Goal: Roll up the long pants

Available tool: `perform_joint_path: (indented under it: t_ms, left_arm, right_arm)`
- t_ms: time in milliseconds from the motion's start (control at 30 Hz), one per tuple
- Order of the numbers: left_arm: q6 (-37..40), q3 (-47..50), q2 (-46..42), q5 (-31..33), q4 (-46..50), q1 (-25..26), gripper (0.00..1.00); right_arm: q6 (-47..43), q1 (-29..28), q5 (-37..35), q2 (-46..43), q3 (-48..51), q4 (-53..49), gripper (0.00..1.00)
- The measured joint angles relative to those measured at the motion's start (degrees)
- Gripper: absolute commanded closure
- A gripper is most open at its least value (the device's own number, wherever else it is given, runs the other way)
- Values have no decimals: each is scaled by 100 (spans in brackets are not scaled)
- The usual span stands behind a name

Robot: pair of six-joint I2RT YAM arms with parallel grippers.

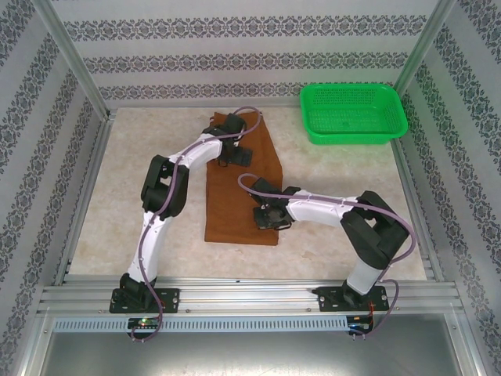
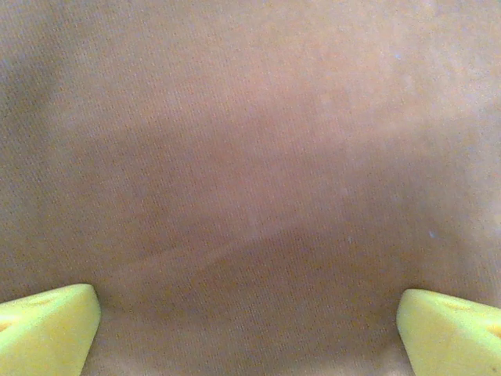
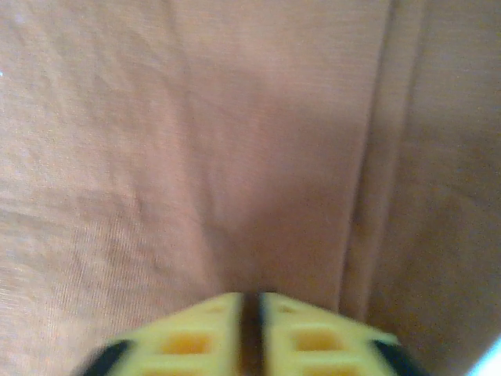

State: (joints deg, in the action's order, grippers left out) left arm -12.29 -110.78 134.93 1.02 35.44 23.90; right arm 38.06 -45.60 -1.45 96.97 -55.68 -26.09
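Evidently no roll is yet formed: the pants (image 1: 229, 210) are laid flat as a long strip mid-table (image 1: 133, 180). The left gripper (image 2: 250, 317) is spread wide above the cloth. The right gripper (image 3: 250, 313) is nearly pressed together; whether cloth is pinched cannot be told.

My left arm (image 1: 150, 243) and right arm (image 1: 317, 210) were white with black joints. A thin purple cable (image 1: 239, 182) ran along each. My left fingers (image 2: 47, 329) and right fingers (image 3: 196, 338) were yellow.

green basket (image 1: 352, 135) far right, left tabletop (image 1: 133, 180) free
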Motion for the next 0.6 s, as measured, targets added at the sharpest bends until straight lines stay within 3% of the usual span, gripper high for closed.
perform_joint_path:
  t_ms: [67,333,467,600]
  left_arm:
    - [13,494,-372,52,-48,7,0]
    - [4,2927,-2964,570,173,271,0]
    - [-17,3954,-4288,973,431,1381,0]
    - [-37,4382,-4861,1185,1115,2726,0]
  right_arm:
    - [-7,13,-256,-310,0,-323,12]
    - [-227,710,-710,-1589,-181,-979,11]
    - [-310,1241,-616,-1589,4,-994,12]
    - [-356,1545,-400,-1589,264,-992,12]
